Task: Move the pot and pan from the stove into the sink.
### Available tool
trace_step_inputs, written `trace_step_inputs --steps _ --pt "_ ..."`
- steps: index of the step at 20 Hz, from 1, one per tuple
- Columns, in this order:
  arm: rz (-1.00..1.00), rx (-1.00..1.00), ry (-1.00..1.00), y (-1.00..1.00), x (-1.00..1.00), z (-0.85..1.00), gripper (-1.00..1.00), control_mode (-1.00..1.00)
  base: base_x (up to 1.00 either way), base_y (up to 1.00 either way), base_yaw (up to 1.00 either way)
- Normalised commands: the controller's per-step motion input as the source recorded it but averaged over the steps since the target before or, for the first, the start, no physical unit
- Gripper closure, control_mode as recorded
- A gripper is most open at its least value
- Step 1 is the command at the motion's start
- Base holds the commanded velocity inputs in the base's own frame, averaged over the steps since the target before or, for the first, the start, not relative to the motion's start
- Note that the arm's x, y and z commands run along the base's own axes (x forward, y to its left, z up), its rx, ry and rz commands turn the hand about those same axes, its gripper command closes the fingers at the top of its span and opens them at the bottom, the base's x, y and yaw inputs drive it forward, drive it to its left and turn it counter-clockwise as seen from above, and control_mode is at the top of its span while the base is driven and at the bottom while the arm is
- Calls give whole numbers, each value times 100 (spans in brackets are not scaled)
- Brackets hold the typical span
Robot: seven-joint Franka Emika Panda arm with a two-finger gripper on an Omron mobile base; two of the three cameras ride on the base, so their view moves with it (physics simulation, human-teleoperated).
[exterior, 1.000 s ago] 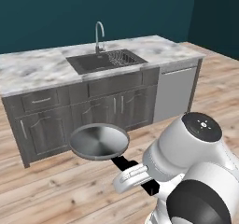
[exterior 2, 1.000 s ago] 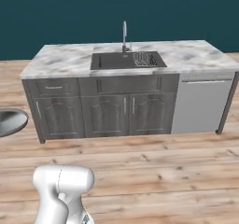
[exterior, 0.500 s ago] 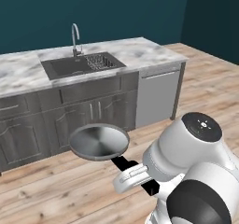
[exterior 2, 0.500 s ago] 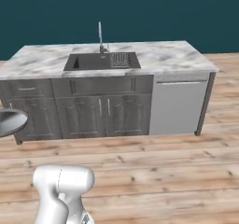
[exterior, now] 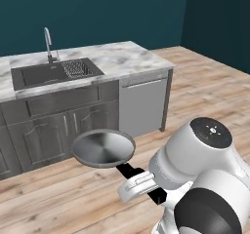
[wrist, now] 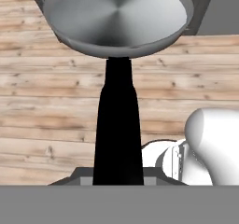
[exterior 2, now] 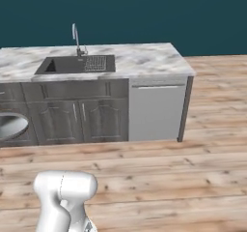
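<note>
1. This is a rendered home kitchen, seen from low over a wooden plank floor (exterior 2: pixel 159 168).
2. A long marble counter (exterior: pixel 127 57) tops a run of dark grey cabinets (exterior 2: pixel 82 117) with panelled doors and slim handles.
3. A dark sink (exterior: pixel 41 74) is set in the counter, with a wire rack (exterior: pixel 77 68) inside it and a tall curved chrome tap (exterior: pixel 47 43) behind.
4. A steel-fronted dishwasher (exterior: pixel 141 106) sits beside the cabinets.
5. The wall (exterior 2: pixel 144 13) behind is dark teal.
</note>
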Motion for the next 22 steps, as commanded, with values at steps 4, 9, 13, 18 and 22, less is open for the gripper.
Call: trace_step_inputs --steps 4,9,13,18,22 --pt "0 0 0 0 0 0 100 100 38 -74 0" --pt "0 0 0 0 0 0 100 100 10 -29 0" --pt "0 0 0 0 0 0 100 100 4 1 0" --pt "0 0 0 0 0 0 100 100 42 18 0" --pt "0 0 0 0 0 0 100 100 56 17 0"
